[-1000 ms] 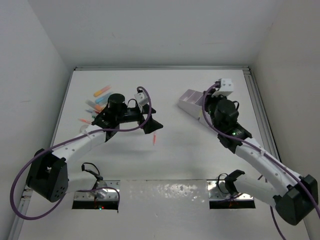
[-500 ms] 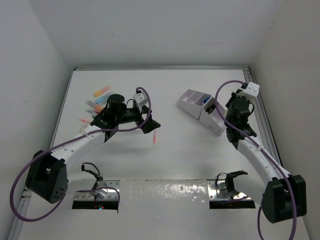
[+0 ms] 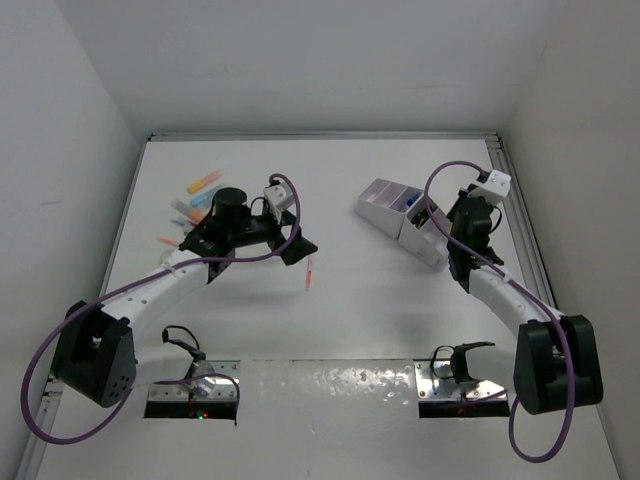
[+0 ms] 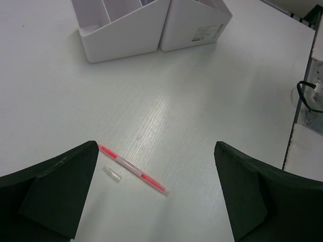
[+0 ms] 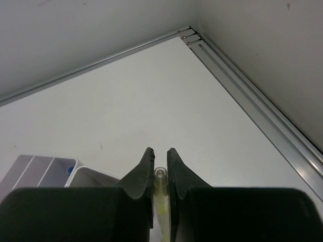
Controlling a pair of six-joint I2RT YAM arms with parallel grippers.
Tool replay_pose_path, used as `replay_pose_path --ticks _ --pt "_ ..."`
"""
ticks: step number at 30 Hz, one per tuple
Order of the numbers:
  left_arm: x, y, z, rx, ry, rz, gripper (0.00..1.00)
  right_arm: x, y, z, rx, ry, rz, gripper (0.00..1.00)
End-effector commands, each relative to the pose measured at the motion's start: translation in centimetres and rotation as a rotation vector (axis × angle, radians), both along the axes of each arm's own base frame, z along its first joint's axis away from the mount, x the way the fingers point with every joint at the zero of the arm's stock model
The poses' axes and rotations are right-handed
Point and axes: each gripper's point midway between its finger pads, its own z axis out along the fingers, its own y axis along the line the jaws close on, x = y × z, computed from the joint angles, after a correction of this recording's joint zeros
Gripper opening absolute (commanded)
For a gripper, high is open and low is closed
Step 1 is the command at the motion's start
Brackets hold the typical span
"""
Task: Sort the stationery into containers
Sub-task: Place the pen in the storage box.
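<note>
Over the last second the right arm has been swung off the desk organiser (image 3: 400, 215) to its right side, so the compartments, which were covered, are now exposed from above. The right hand (image 5: 158, 154) is narrowed to a slit and clamped on a yellow highlighter (image 5: 160, 194), whose clear tip stands up between the fingertips. The highlighter has therefore not been dropped in, and that delivery is judged still to be made.

The left arm has barely been moved. The left hand (image 4: 155, 151) is spread wide and holds nothing. It hangs above the red pen (image 4: 132, 169), which lies flat on the worktop (image 3: 350, 310) well short of the organiser. A small clear cap (image 4: 112, 174) lies just beside the pen (probably its own). A pick-up of the pen seems to be the step in hand on that side.

Most of the yellow highlighter's barrel is hidden by the right fingers. The organiser is cut off in both wrist views. From above only a blue piece (image 3: 412, 203) and a black item can be made out inside it. The loose pastel highlighters (image 3: 205, 182) at far left are partly covered by the left arm, and no scissors can be found in any view.
</note>
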Motion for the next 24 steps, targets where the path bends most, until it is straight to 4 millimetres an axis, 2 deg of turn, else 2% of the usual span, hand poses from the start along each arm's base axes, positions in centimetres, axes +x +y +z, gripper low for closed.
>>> replay_pose_path --ticks 1,3,4,7,10,13,18,24 --pt "0.5 0.4 1.3 -0.013 -0.056 0.013 0.97 1.2 1.3 6.1 0.037 -0.180 0.048 0.00" --pt "0.6 0.5 1.2 -0.013 -0.056 0.014 0.97 1.1 1.3 6.8 0.019 -0.167 0.045 0.00" --pt "0.6 0.5 1.1 -0.013 -0.053 0.014 0.97 1.0 1.4 7.9 0.015 -0.176 0.047 0.00" --pt "0.9 0.7 0.9 -0.010 -0.053 0.025 0.97 0.8 1.9 9.6 -0.021 -0.189 0.054 0.00" --pt "1.1 0.9 1.0 -0.009 -0.055 0.034 0.97 0.8 2.3 10.5 -0.033 -0.207 0.061 0.00" --pt "1.3 1.0 0.8 -0.007 -0.046 0.044 0.97 1.4 2.7 10.0 -0.030 -0.201 0.077 0.00" --pt "1.7 1.4 0.6 0.001 -0.044 0.067 0.97 2.1 2.7 7.5 -0.020 -0.152 0.064 0.00" --pt "2.2 2.1 0.3 0.005 -0.043 0.096 0.97 1.3 2.4 5.9 0.007 -0.117 0.046 0.00"
